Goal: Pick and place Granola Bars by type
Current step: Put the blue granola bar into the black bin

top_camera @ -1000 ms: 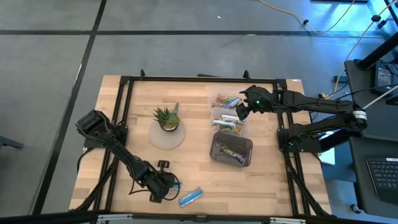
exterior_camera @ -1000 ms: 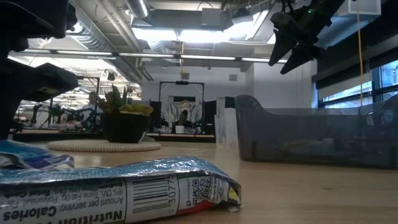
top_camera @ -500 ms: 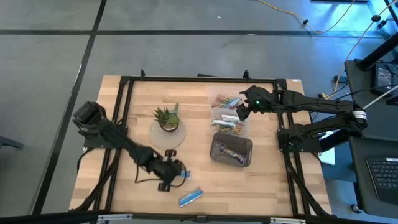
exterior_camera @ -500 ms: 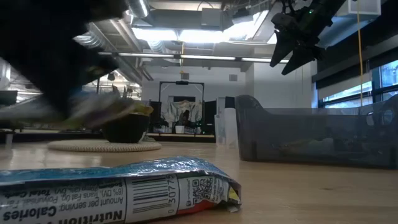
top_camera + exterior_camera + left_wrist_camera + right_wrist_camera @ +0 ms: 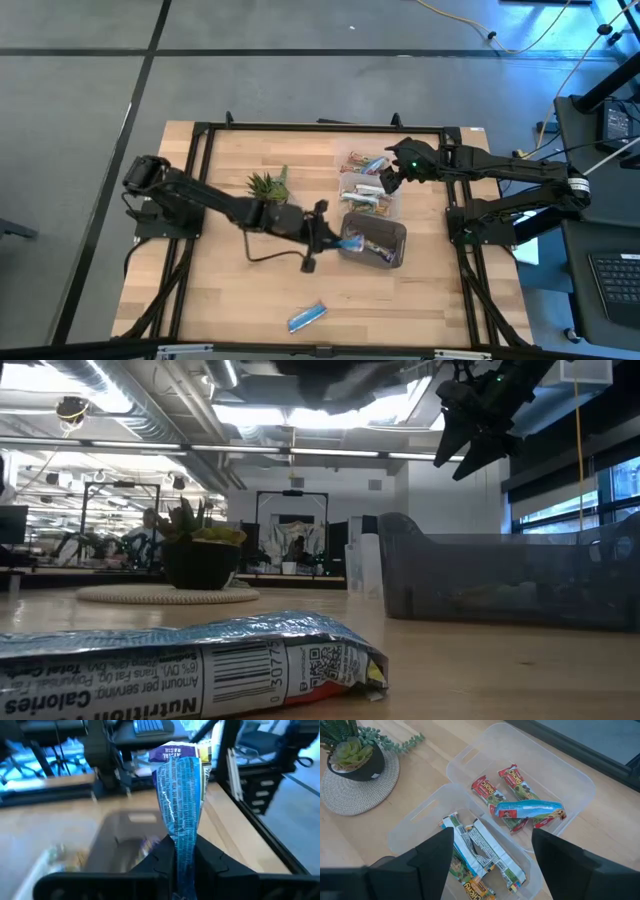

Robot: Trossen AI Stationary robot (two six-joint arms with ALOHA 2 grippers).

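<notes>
The left hand (image 5: 181,865) is clamped on a blue bar (image 5: 181,805) beside the grey bin (image 5: 390,235). The right hand (image 5: 390,180) hangs open over the clear bins (image 5: 470,780). The grey bin's contents are blurred.

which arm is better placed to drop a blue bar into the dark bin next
Left. The left pincer is shut on a blue granola bar right at the dark bin. The right pincer hangs open and empty above the clear bins; the other blue bar lies at the table's near edge.

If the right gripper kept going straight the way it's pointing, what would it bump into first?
Probably the white-wrapped bars in the middle clear bin. The open right gripper hangs above it, pointing down into it, though how far above is hard to tell.
</notes>
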